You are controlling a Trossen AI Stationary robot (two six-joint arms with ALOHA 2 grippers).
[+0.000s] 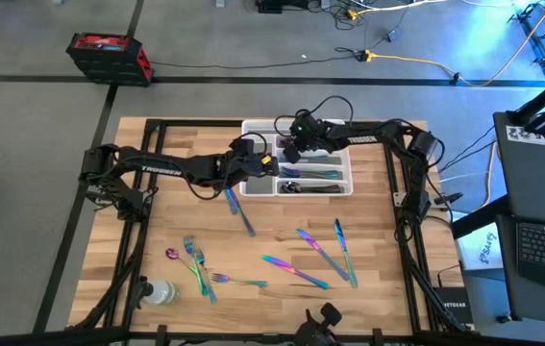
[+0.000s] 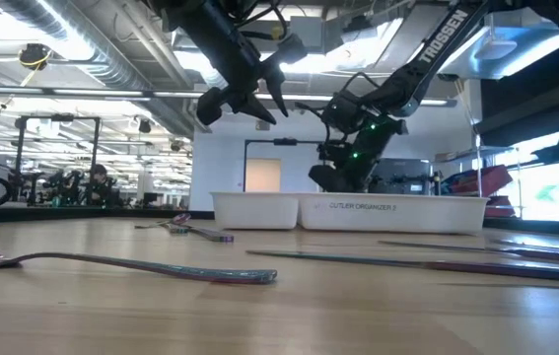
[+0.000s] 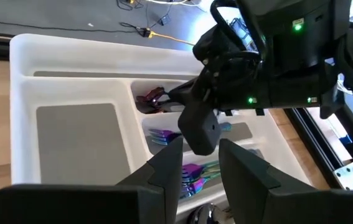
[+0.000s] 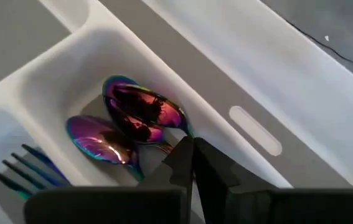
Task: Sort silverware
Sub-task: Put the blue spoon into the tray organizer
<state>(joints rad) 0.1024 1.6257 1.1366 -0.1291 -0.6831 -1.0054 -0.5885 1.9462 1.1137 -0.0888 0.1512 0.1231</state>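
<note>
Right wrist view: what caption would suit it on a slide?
Right gripper, fingers closed, poised above three rainbow spoons lying in one compartment of the white tray.

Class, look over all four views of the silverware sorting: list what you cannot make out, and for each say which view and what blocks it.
- High view: the tray compartments under both hands, left hand and right hand, are covered by the arms.
- Low view: the tray's wall hides everything in it.
- Right wrist view: the spoons have their handles hidden behind the fingers.
</note>
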